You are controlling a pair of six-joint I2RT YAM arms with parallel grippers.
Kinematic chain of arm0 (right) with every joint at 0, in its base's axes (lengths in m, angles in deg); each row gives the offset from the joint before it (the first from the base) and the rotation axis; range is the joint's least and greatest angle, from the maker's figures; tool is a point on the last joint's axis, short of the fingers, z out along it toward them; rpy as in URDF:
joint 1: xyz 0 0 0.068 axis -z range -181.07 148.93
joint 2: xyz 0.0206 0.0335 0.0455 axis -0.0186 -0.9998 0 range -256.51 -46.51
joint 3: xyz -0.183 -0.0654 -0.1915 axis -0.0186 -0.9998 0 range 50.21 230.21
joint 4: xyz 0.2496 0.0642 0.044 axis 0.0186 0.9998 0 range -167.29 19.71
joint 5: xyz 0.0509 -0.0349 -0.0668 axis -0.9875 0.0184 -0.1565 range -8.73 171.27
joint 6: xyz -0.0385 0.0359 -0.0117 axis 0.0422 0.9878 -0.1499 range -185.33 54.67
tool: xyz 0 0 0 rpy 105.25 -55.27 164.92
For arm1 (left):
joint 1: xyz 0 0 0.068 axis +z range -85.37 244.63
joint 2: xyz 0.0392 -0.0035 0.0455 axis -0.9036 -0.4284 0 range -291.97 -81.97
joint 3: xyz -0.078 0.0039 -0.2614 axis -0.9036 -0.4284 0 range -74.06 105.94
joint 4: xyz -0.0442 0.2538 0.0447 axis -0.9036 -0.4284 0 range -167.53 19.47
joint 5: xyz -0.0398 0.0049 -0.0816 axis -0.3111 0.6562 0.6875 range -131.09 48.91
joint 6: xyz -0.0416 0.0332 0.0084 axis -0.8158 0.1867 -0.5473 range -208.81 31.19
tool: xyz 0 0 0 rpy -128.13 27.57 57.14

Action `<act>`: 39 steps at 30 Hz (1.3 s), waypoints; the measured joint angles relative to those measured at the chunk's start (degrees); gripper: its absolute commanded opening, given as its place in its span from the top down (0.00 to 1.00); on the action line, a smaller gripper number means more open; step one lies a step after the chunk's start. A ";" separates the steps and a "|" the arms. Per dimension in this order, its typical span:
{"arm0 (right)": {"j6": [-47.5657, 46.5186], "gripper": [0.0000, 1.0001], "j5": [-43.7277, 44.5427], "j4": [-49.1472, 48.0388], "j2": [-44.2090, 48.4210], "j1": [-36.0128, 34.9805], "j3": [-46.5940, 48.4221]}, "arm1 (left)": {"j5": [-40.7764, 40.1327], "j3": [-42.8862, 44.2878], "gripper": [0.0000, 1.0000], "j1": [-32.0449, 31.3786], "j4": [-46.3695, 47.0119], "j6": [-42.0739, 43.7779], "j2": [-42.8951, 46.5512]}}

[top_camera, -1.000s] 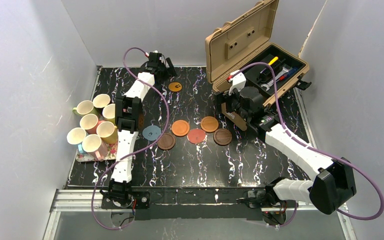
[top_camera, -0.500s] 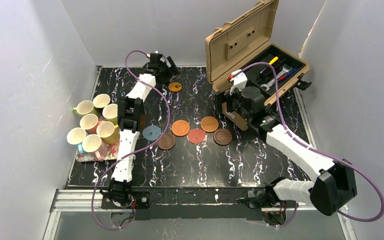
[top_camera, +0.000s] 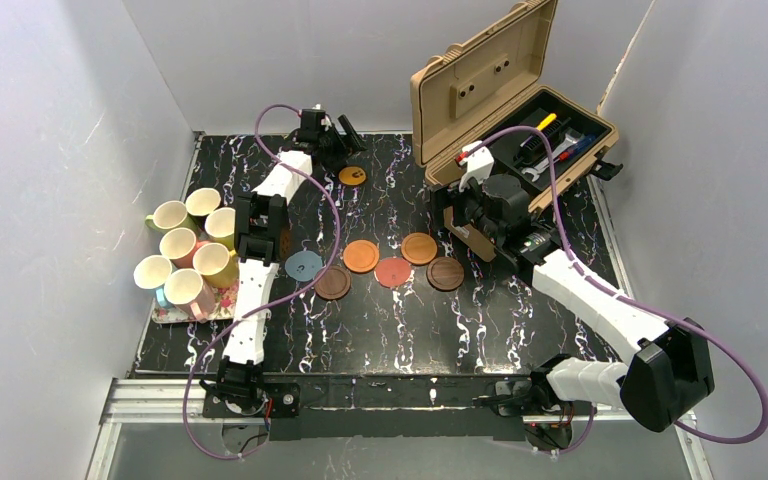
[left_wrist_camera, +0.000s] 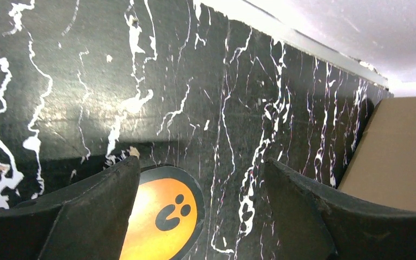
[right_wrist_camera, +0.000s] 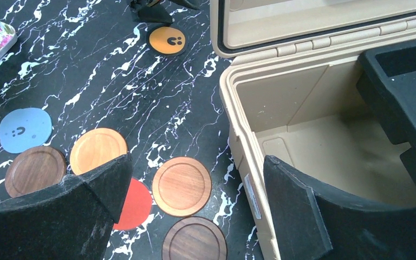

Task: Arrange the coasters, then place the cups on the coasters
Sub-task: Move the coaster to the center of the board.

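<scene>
While the six coasters [top_camera: 393, 272] nearest the arm bases lie just where they lay a second ago, in a loose cluster at the middle of the black marbled tabletop [top_camera: 380, 330], the seven cups [top_camera: 179, 245] likewise stand unmoved, crowded together on the flowered tray [top_camera: 175, 314] at the left edge. Just beyond the cluster the right hand [right_wrist_camera: 197, 161] hangs with its fingers spread wide and nothing between them, above the rightmost coasters and the front wall of the open tan case [top_camera: 480, 85]; it has hardly shifted. The change is farther back. The left hand [left_wrist_camera: 201, 168], which was off to the left of the orange coaster [left_wrist_camera: 165, 214] a second ago, has swung right and now sits just beside it near the far edge. Its fingers are spread wide and pinch nothing. In the left wrist view that coaster, with its dark mark, lies flat on the tabletop, partly hidden behind the finger on the picture's left. The coaster itself has moved slightly.
</scene>
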 measured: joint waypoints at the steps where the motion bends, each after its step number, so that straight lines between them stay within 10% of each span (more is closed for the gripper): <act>1: 0.02 0.01 -0.09 0.04 0.02 0.00 -0.15 | 0.22 -0.70 0.17 -0.11 0.07 0.48 0.42; 39: 5.22 0.01 -4.24 4.55 6.38 0.00 -3.82 | 7.41 -32.54 0.22 -7.04 6.54 10.34 19.17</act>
